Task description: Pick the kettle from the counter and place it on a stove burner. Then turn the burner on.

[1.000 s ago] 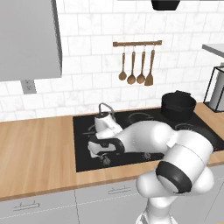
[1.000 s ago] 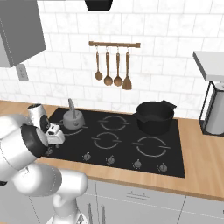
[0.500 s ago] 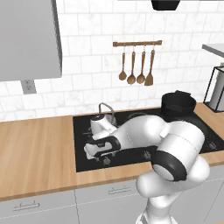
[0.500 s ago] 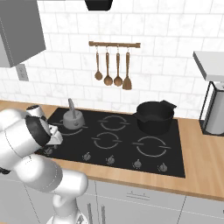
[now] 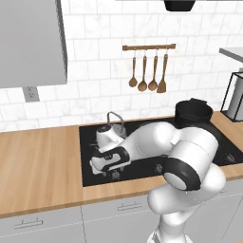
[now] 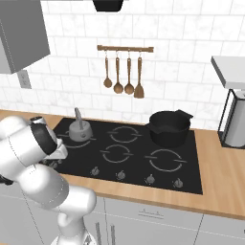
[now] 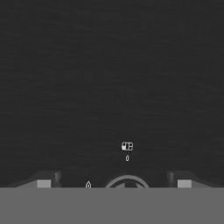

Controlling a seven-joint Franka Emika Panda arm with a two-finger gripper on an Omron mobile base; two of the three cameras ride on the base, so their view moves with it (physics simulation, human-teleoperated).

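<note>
kettle (image 5: 110, 135), squat and grey, is sitting on the rear left burner of the black stovetop (image 5: 142, 161), left of centre in the left base view and at centre left in the right base view, so the placing step appears done. it is looking light and rigid, smooth metal likely to slip under a pinch on its body; the thin arched wire handle at its top would be the surest place to hold, should it need moving again.

moving right across the left base view, the white arm is bending low over the stove's front edge, its gripper (image 5: 102, 166) hanging just above the row of control knobs at lower centre. in the hand view the two dark fingertips (image 7: 43, 181) are standing well apart at the bottom corners, jaws spread and holding nothing, with a round knob (image 7: 127, 183) rising between them at bottom centre beside small white burner markings.

further right, a black pot (image 6: 167, 127) is occupying the rear right burner, and wooden utensils (image 6: 123, 76) are hanging on the tiled wall above.

the knob is cut off by the grey band across the frame's bottom, and which burner it governs is too small to read. the robot's own arm is hiding the front left knobs in the right base view.
</note>
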